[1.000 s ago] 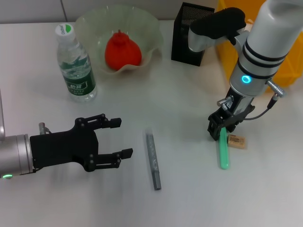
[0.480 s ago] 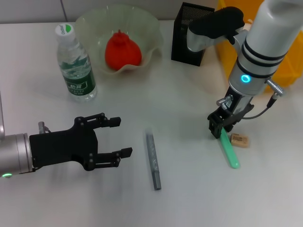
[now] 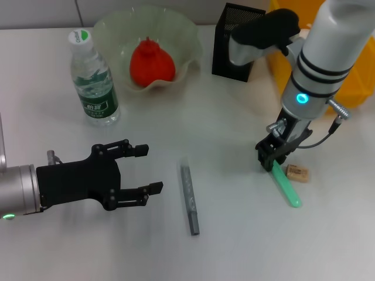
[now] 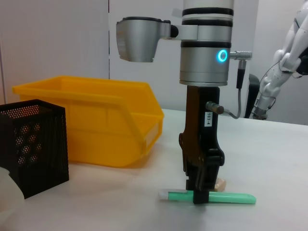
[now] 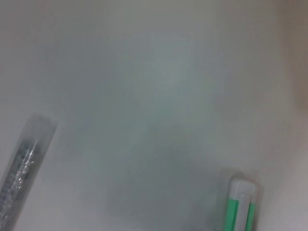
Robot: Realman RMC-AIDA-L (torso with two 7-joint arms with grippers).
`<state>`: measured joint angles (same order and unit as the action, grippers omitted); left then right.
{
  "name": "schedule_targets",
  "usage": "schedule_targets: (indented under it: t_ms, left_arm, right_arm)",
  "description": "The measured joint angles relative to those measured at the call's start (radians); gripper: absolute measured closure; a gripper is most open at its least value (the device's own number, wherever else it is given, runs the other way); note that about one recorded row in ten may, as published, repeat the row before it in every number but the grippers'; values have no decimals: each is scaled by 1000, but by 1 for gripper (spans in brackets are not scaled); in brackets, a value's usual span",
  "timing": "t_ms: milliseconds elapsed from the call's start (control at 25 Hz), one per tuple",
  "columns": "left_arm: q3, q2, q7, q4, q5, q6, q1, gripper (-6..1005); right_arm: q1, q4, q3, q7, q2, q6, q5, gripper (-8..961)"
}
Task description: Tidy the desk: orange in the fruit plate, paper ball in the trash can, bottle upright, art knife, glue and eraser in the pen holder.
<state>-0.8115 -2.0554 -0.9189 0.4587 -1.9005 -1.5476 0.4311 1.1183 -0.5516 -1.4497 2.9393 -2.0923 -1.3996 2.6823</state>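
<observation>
Right hand [image 3: 270, 159] closes on the glue [image 3: 286, 186] beside the eraser [image 3: 296, 172].

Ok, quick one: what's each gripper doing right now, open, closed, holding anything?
Left gripper: open, empty, hovering over the desk near the art knife.
Right gripper: closing on the glue, which lies on the desk.

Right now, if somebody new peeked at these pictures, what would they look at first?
Probably the red-orange orange sitting in the wavy pale-green fruit plate at the back of the desk, beside the upright bottle. Next comes the right gripper closing around the middle of the green glue, with the tiny eraser beside it and the yellow trash can behind. The left gripper hovers open near the grey art knife.
</observation>
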Motion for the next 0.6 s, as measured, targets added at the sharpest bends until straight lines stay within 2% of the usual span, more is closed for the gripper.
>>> schedule_targets:
  t_ms: [120, 600]
  left_arm:
    - [0, 2, 0, 0, 0, 2, 0, 197]
    - [0, 5, 0, -1, 0, 3, -2, 197]
  right_arm:
    - [0, -1, -56, 1, 0, 6, -42, 656]
    - [0, -8, -61, 7, 0, 6, -45, 743]
